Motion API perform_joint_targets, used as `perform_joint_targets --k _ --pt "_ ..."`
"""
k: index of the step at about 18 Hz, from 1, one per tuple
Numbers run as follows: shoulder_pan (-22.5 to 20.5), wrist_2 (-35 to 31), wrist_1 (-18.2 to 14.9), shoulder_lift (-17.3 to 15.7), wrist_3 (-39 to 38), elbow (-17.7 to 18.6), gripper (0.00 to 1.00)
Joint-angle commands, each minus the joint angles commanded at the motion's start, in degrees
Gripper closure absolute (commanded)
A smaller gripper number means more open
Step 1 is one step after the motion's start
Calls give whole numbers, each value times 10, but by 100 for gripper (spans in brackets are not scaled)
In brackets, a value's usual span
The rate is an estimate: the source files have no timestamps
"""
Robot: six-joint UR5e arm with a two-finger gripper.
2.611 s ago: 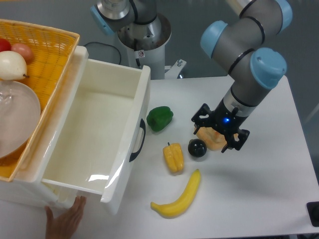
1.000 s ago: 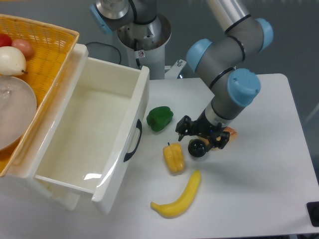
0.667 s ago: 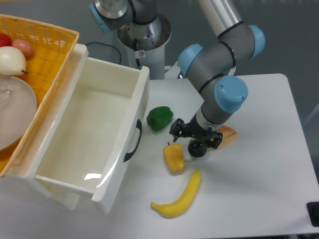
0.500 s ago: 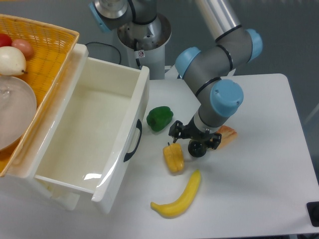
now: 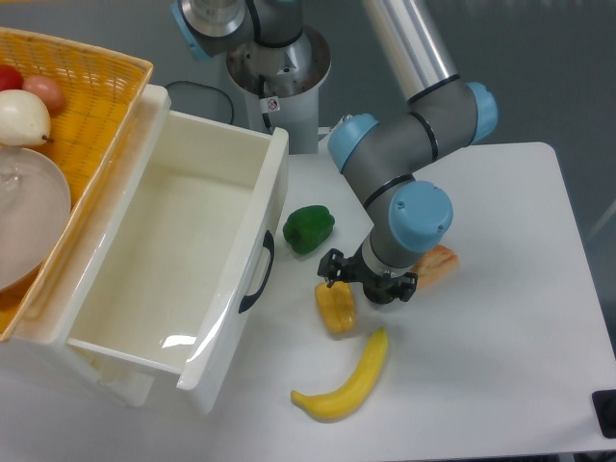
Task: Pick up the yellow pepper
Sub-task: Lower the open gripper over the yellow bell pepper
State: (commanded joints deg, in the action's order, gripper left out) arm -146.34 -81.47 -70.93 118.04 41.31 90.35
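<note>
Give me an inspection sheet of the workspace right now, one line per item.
Surface: white table, matte.
Job's things: small lobed yellow pepper lies untouched on the table.
Clutter: green pepper, long yellow banana, orange-tan food piece, open white drawer, yellow wicker basket holding produce.
Grippers: black two-finger gripper low beside the yellow pepper's upper right; finger state unclear.
Cables: dark cable behind the drawer.
Surroundings: grey floor, robot base.

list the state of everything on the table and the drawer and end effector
end effector: open, low over the table, beside the yellow pepper's stem end
yellow pepper: on the table, not gripped
green pepper: on the table, untouched
banana: lying flat
drawer: pulled open, nothing visible inside
</note>
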Motion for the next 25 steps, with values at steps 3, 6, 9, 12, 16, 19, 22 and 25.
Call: perform_joint_targets --k 3,6,9,12,16,19,22,25 --pt "3 -1 1 -1 -18 0 0" --pt "8 -2 7 3 -40 -2 0" --pt "12 -3 9 6 -46 -1 0" --pt "18 -3 9 10 -53 -1 0" --pt "19 -4 11 10 -57 0 0" --pt "24 -10 12 13 -57 1 0" --pt "35 -33 19 23 -59 1 0" --pt "36 -36 29 25 -72 0 0"
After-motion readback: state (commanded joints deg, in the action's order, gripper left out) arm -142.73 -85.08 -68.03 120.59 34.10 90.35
